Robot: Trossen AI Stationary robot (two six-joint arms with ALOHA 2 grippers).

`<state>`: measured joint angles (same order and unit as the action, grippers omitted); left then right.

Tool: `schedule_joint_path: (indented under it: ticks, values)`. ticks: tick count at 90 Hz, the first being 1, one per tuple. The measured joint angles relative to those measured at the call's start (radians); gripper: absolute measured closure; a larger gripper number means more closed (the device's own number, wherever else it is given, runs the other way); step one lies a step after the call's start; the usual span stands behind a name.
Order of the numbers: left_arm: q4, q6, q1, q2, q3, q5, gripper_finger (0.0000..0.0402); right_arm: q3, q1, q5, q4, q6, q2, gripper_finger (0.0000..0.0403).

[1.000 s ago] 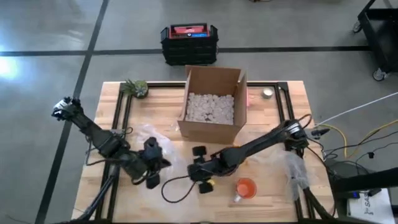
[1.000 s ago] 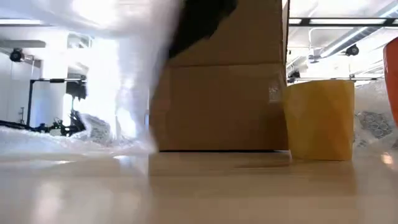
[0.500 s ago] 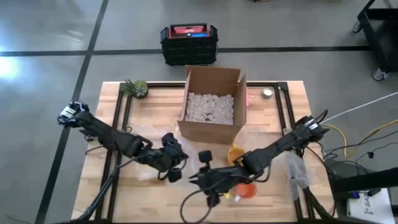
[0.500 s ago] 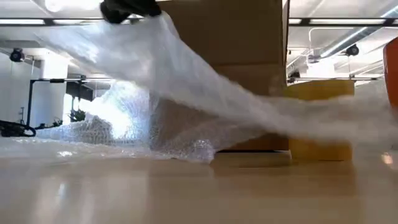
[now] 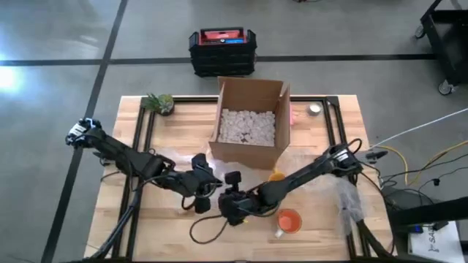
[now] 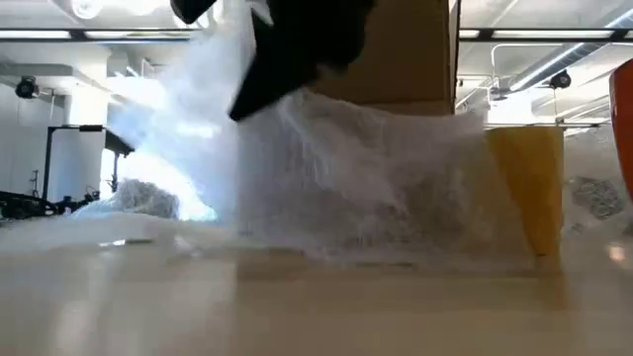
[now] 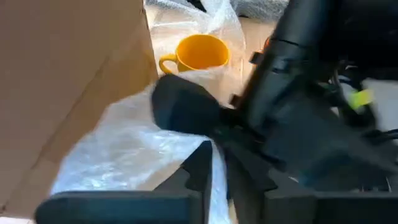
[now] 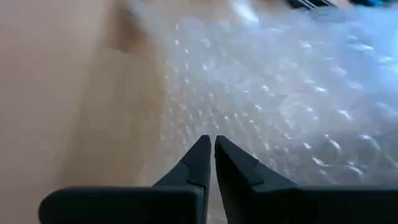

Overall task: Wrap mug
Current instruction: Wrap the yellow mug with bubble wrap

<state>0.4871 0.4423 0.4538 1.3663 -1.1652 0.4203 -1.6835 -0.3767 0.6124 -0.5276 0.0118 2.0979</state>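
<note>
A: Your counter (image 5: 333,226) is crowded at centre, the cardboard box (image 5: 248,120) filling its upper middle. Where's the yellow mug (image 7: 198,52)?

B: Right of centre in the high view, just below the box. The bubble wrap (image 6: 386,178), low a few seconds back, now stands draped against it.

A: Fingers?

B: The left gripper (image 7: 217,163) is clamped on the sheet. The right gripper (image 8: 212,149) has fingers together; whether they pinch wrap, you can't tell. Free room lies lower left; an orange cup (image 5: 288,220) sits lower right.

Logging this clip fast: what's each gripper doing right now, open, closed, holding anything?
Left gripper: closed on the bubble wrap.
Right gripper: closed, nothing visible between its jaws; bubble wrap lies on the table beyond it.
</note>
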Motion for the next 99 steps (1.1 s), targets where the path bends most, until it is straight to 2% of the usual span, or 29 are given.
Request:
schedule_joint_path:
  ticks: [4, 8, 16, 23, 33, 44, 55, 65, 72, 79, 91, 99]
  values:
    - [0.044, 0.007, 0.0, -0.004, -0.011, -0.025, 0.0316, -0.001, 0.012, 0.022, -0.039, 0.031, -0.003, 0.0396]
    - [0.11, 0.034, 0.0, -0.01, -0.031, -0.092, 0.0296, -0.001, 0.018, 0.037, -0.078, 0.079, -0.003, 0.0396]
    - [0.265, 0.155, 0.029, -0.019, -0.071, -0.15, 0.0259, 0.0, 0.027, 0.042, -0.117, 0.119, -0.006, 0.0396]
    - [0.406, 0.25, 0.076, -0.023, -0.064, -0.102, 0.024, 0.0, 0.028, 0.044, -0.119, 0.119, -0.015, 0.0396]
    - [0.482, 0.377, 0.137, -0.021, 0.021, 0.009, 0.0231, -0.004, 0.026, 0.042, -0.119, 0.12, -0.018, 0.0396]
    - [0.299, 0.462, 0.149, -0.019, 0.199, 0.037, 0.0238, -0.008, 0.026, 0.042, -0.114, 0.12, -0.018, 0.0396]
    - [-0.073, 0.491, 0.144, 0.007, 0.42, 0.043, 0.0256, -0.009, 0.026, 0.042, -0.114, 0.127, -0.018, 0.0396]
    - [-0.308, 0.539, 0.147, 0.05, 0.564, -0.028, 0.0277, -0.009, 0.026, 0.042, -0.113, 0.136, -0.018, 0.0396]
    - [-0.34, 0.605, 0.155, 0.077, 0.615, -0.126, 0.0293, -0.009, 0.026, 0.039, -0.115, 0.137, -0.019, 0.0396]
    - [-0.359, 0.661, 0.188, 0.096, 0.623, -0.18, 0.0309, -0.009, 0.026, 0.035, -0.116, 0.139, -0.026, 0.0396]
    - [-0.35, 0.697, 0.295, 0.095, 0.593, -0.244, 0.033, -0.009, 0.026, 0.026, -0.124, 0.186, -0.055, 0.0396]
    - [-0.345, 0.702, 0.378, 0.079, 0.548, -0.255, 0.0341, -0.012, 0.031, -0.039, -0.145, 0.235, -0.081, 0.0396]
